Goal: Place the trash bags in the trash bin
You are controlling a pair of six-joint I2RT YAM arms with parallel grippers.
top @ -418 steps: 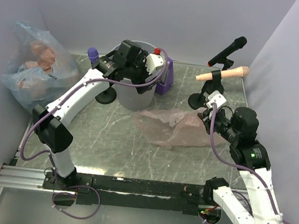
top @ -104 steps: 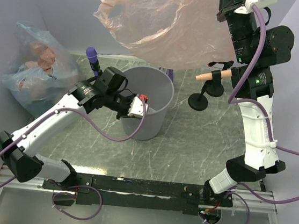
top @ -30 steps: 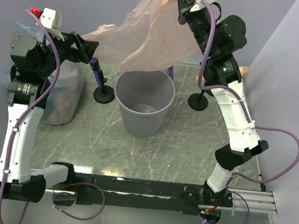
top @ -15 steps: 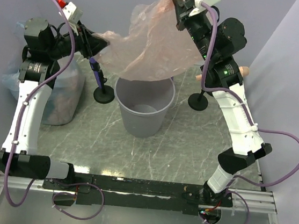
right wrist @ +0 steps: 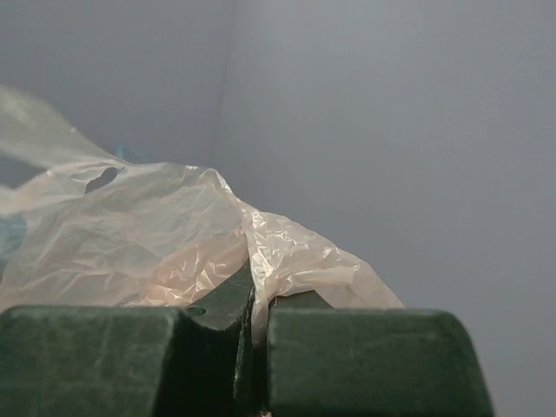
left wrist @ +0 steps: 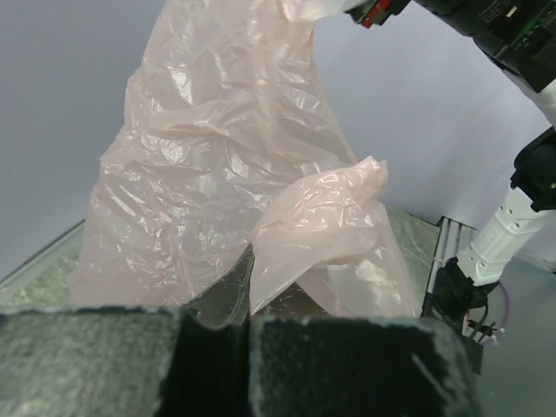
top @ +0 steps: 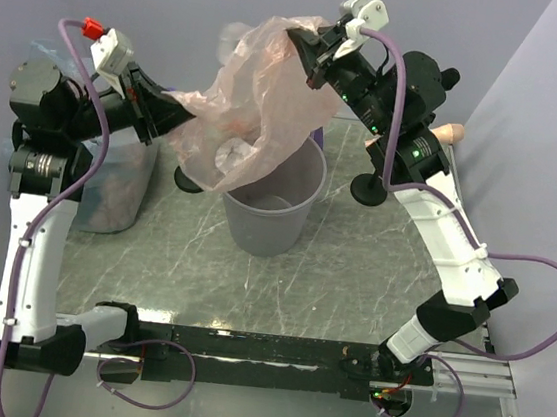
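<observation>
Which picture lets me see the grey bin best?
The top external view: the trash bin stands there in plain sight, just under the pink bag. Both wrist views show the bag but no bin.

Black stand base (top: 369, 189) on table (top: 351, 277) (marbled).

Pale pink over plain grey

We see a see-through pale pink trash bag (top: 244, 114), glossy and crinkled, above a plain grey trash bin (top: 269, 218). The table (top: 352, 267) is grey-green with white marble veins. The left arm (top: 32, 251) and right arm (top: 446, 238) are white with black joints and purple cables (top: 396, 86). The right gripper (right wrist: 254, 314) looks dark green. A bluish clear bag (top: 115, 190) shows pinkish contents.
</observation>
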